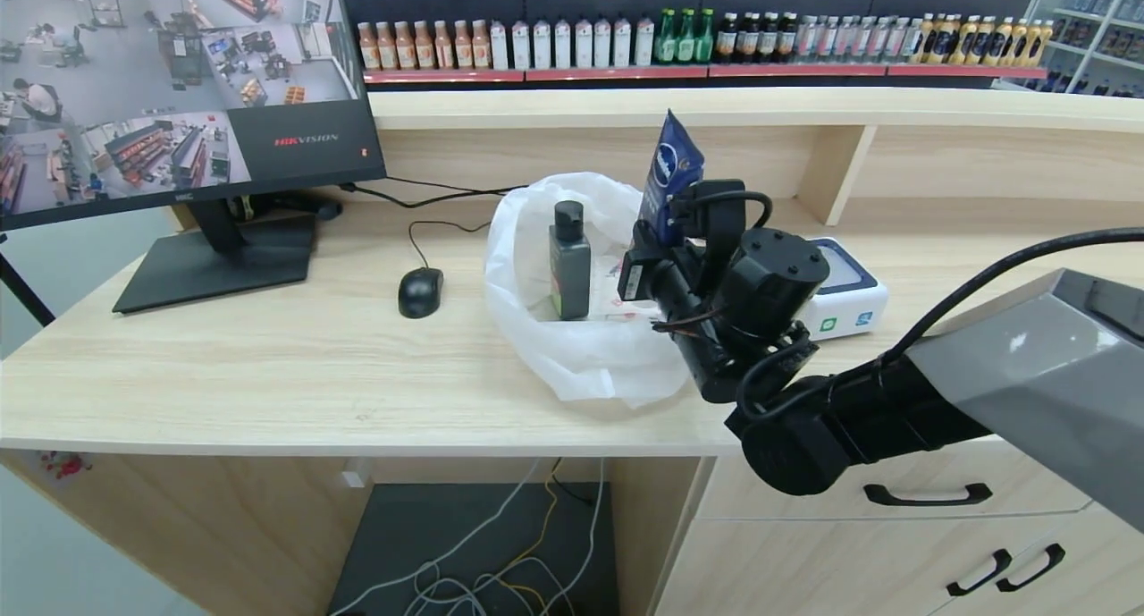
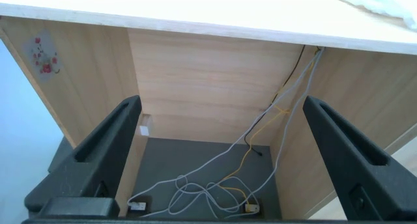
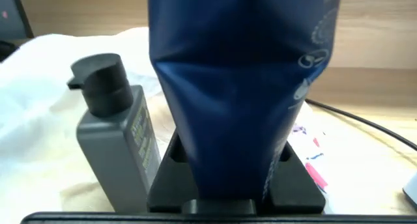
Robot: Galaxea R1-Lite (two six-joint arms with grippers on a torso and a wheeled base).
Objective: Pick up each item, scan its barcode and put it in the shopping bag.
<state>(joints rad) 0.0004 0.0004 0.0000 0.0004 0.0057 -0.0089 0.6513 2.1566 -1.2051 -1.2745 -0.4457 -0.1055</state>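
Note:
My right gripper (image 1: 660, 232) is shut on a dark blue tube (image 1: 670, 173), which stands upright over the right side of the white shopping bag (image 1: 572, 348). Up close in the right wrist view, the blue tube (image 3: 241, 87) rises between the fingers (image 3: 290, 178). A grey bottle with a black cap (image 1: 569, 263) stands upright inside the bag, just left of the gripper; the same grey bottle (image 3: 117, 146) appears in the right wrist view. A white barcode scanner (image 1: 849, 290) sits on the counter to the right, behind the arm. My left gripper (image 2: 221, 159) hangs open below the counter edge.
A black mouse (image 1: 420, 291) lies left of the bag, and a monitor (image 1: 170, 88) on a stand fills the far left of the wooden counter (image 1: 268, 366). Cables (image 2: 215, 185) lie in the open space under the counter. Drawers (image 1: 929, 495) are at lower right.

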